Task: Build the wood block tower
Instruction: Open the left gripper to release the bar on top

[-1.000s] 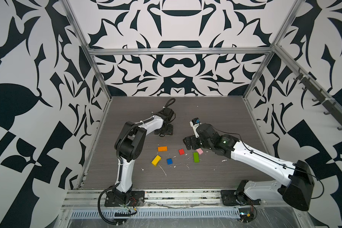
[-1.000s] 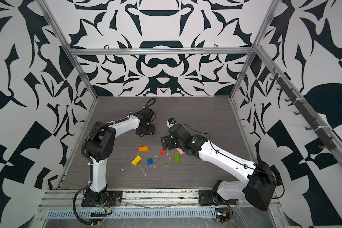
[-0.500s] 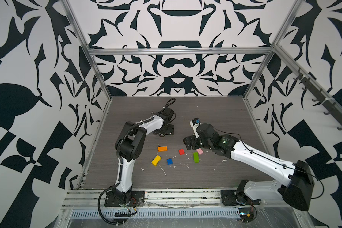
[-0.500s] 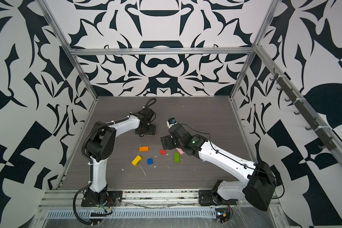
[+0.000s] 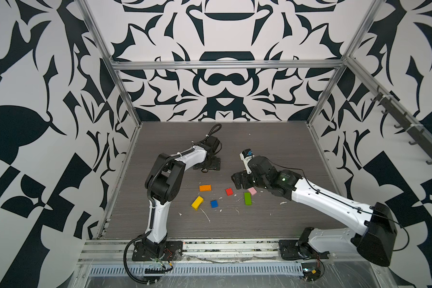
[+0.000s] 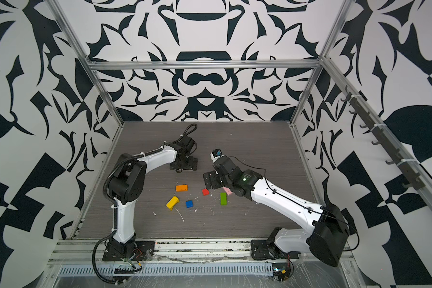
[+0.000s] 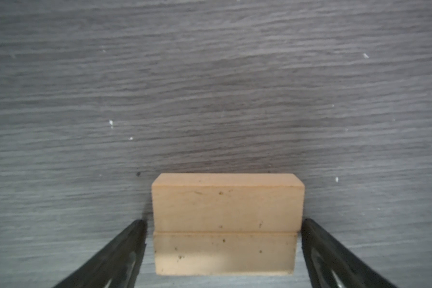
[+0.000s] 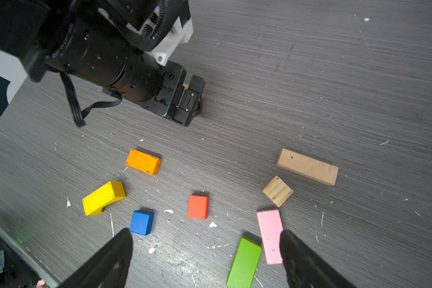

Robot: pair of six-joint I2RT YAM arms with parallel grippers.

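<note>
Dark grey wood-look counter (image 5: 272,149) inside walls with big black and white shapes; lying loose near the middle, each flat on the counter: orange brick-shaped wood block (image 8: 143,162), yellow block with a curved notch (image 8: 102,198), small blue block (image 8: 141,222), small red block (image 8: 197,207), then long pink block (image 8: 269,235) and long green block (image 8: 245,261) just beside each other; near those, long plain tan plank (image 8: 307,166) and small tan cube with grooves (image 8: 277,191). Farther back on the left, left tool (image 7: 223,224) low at the counter, jaws spread, one on each side of two plain tan blocks (image 7: 227,207) touching along a long edge; thin gap on one side, so gripping nothing; cannot tell if stacked or side by side. Right tool (image 8: 205,233) up over the coloured blocks, jaws wide apart and empty.
</note>
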